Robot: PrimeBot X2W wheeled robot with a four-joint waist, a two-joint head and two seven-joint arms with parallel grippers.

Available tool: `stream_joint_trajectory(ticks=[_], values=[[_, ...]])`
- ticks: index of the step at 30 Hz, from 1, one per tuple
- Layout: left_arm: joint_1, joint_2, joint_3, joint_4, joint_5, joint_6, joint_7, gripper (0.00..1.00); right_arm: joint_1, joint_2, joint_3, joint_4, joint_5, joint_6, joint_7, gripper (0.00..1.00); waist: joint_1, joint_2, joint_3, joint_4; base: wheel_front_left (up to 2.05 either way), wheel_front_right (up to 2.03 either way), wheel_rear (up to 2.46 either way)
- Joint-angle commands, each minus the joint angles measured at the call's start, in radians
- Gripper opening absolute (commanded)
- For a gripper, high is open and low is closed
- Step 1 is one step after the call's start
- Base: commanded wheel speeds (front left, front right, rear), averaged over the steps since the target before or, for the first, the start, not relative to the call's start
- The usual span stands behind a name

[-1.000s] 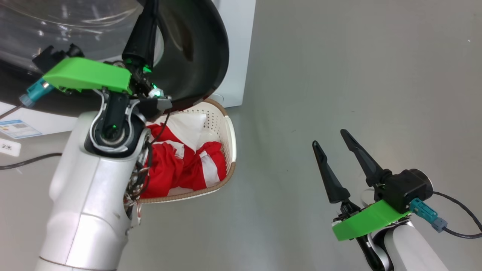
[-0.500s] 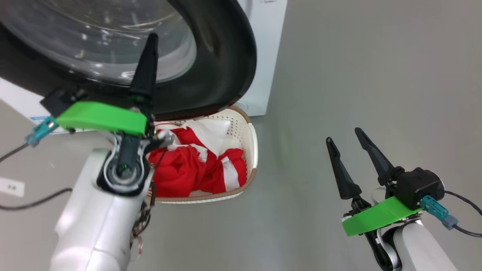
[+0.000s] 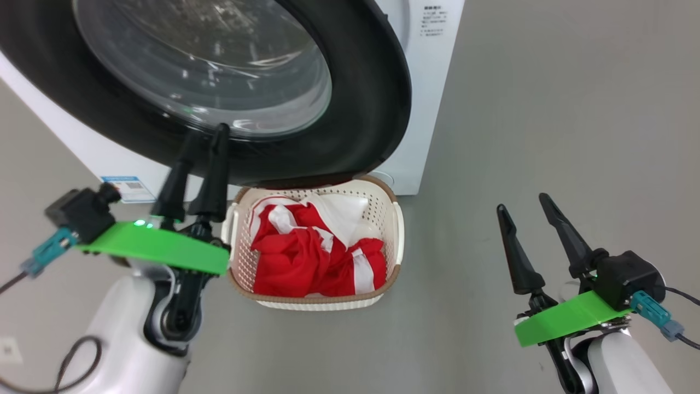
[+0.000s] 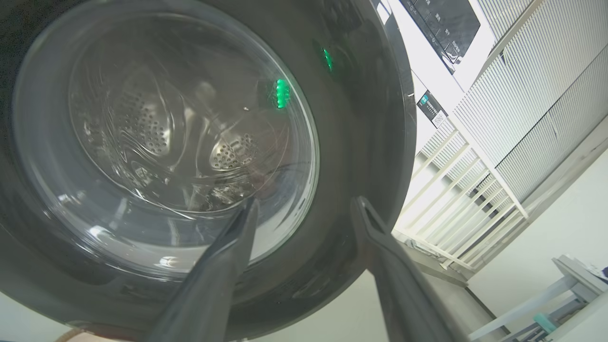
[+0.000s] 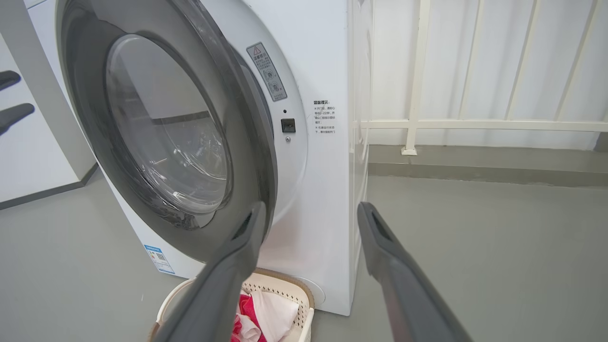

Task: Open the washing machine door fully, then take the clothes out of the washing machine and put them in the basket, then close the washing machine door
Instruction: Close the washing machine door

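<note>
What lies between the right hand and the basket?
Bare grey floor, seen in the head view, separates the right hand from the basket.

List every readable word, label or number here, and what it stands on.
No text can be read.
Blue label, washing machine front: too small.
Warning sticker with triangle sign, washing machine front: blurred.
Printed notice beside it: too small.
Control panel lettering: too small.

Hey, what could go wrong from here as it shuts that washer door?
The washing machine door stands ajar with its lower edge above the basket, so swinging it might clip the rim or the clothes. The left gripper, open, points at the bulging glass; a push there may slide off the glossy curve.
</note>
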Motion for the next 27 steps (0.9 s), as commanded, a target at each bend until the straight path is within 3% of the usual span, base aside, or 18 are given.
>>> stream_joint_trajectory(ticks=[1,7,12,20,27], values=[[0.016,0.016,0.061,-0.052,0.071,0.008,-0.011,1.00,0.001,0.001,0.012,-0.027,-0.006,0.005,-0.006,1.00,0.0000,-0.0001,-0.019,0.016,0.00,0.00,0.00],[0.135,-0.018,0.154,-0.157,0.384,0.055,-0.011,1.00,0.014,0.001,-0.019,-0.035,-0.016,0.005,-0.006,1.00,0.0000,-0.0001,-0.046,0.022,0.00,0.00,0.00],[0.222,-0.034,0.203,-0.206,0.519,0.055,-0.011,1.00,0.026,0.001,-0.038,-0.045,-0.027,0.005,-0.006,1.00,0.0000,-0.0001,-0.068,0.017,0.00,0.00,0.00],[0.336,-0.045,0.253,-0.257,0.644,0.058,-0.011,1.00,0.054,0.001,-0.064,-0.088,-0.050,0.005,-0.006,1.00,0.0000,-0.0001,-0.111,0.000,0.00,0.00,0.00],[0.440,-0.052,0.290,-0.283,0.691,0.052,-0.011,1.00,0.104,0.001,-0.083,-0.142,-0.051,0.005,-0.006,1.00,0.0000,-0.0001,-0.150,-0.010,0.00,0.00,0.00]])
